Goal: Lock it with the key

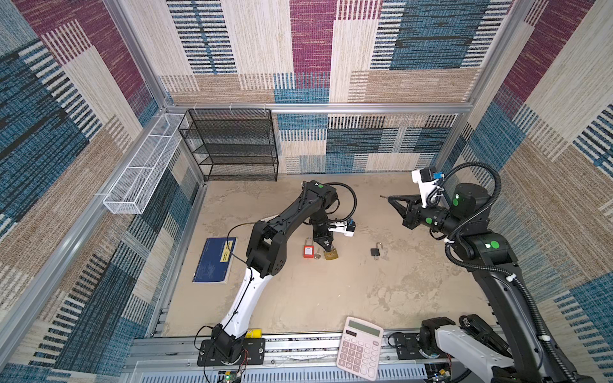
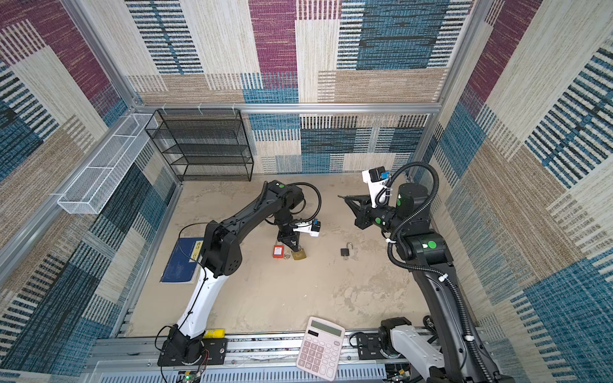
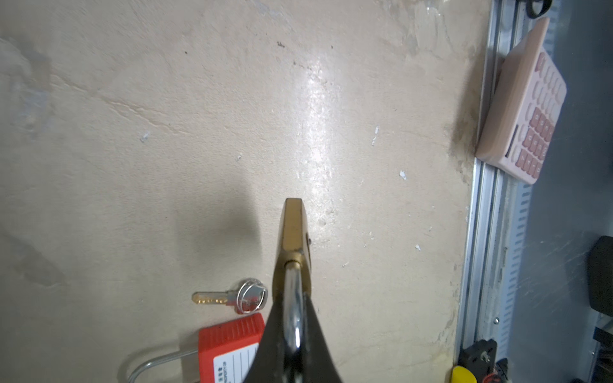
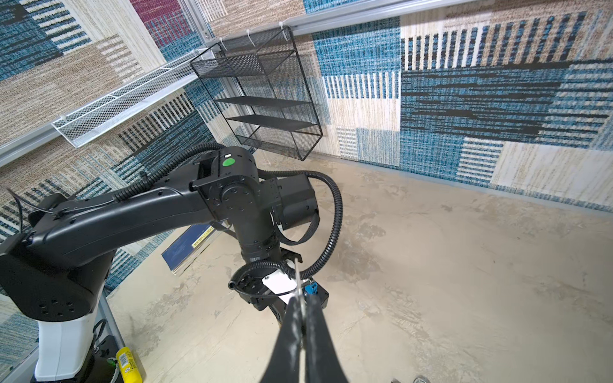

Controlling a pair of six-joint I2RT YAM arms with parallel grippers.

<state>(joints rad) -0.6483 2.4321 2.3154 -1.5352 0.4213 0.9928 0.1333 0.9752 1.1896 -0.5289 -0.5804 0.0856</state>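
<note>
Beige mottled desk (image 1: 331, 298), carpet-patterned walls (image 1: 365, 149). At the desk's middle, the left gripper (image 1: 325, 246) has its jaws closed on the steel shackle (image 3: 293, 298) of a brass padlock (image 3: 293, 228). The right gripper (image 1: 389, 198), raised well apart, pinches a thin metal key (image 4: 297, 277). A red plastic padlock (image 1: 308, 251) lies at the brass padlock's 9 o'clock, a small black padlock (image 1: 375, 252) at 3 o'clock.

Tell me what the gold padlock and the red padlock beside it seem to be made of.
Gold padlock: the body looks like brass, a dull yellow metal with a soft sheen. Its silver shackle is mirror-bright, probably chromed steel.
Red padlock: the body looks like moulded plastic, matte with ribbed ridges and a white printed label. Its thin grey shackle looks like metal.
</note>
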